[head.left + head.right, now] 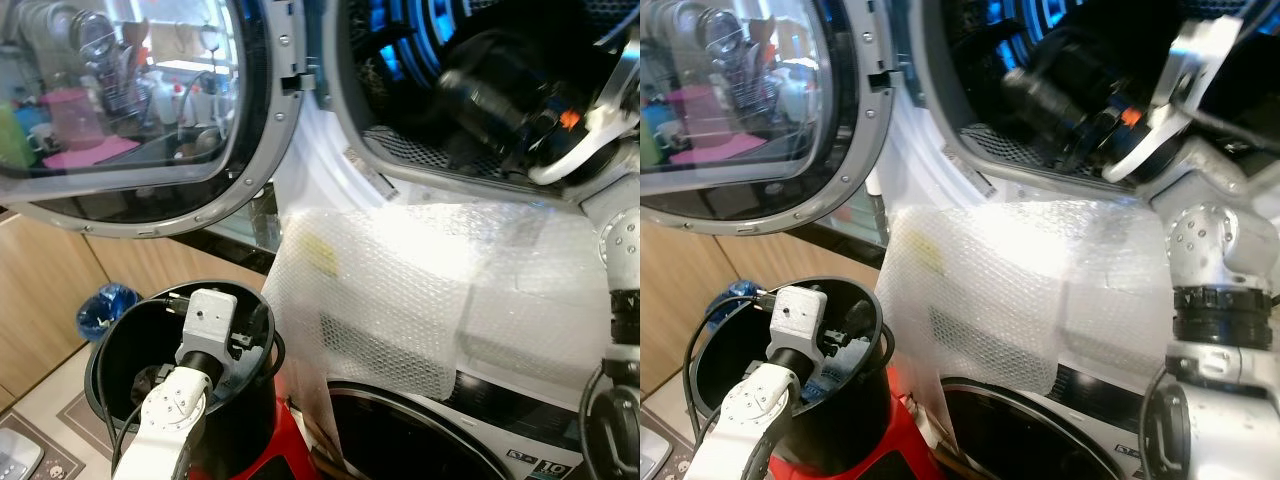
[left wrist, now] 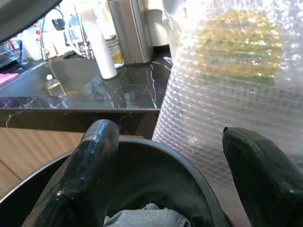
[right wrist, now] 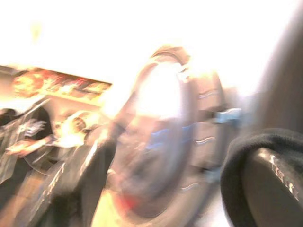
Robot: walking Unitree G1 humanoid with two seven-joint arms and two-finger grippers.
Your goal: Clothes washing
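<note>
Your left gripper [image 2: 165, 184] hangs with jaws spread over the round black bucket [image 1: 120, 330], where grey cloth [image 2: 144, 218] lies. Your right gripper [image 1: 480, 90] is in front of the perforated metal drum [image 1: 420, 150], carrying dark fabric [image 3: 265, 146]; its jaws cannot be judged. Bubble wrap [image 1: 400, 290] covers the washer front.

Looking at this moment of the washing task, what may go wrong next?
1. The right gripper is in front of the upper drum with dark cloth; cloth could snag or drop at the rim.
2. The open round door hangs close beside the drum mouth, so an arm swing may hit it.
3. The left gripper, open, hangs at the black bucket's mouth; lowering carelessly might tip it.
</note>
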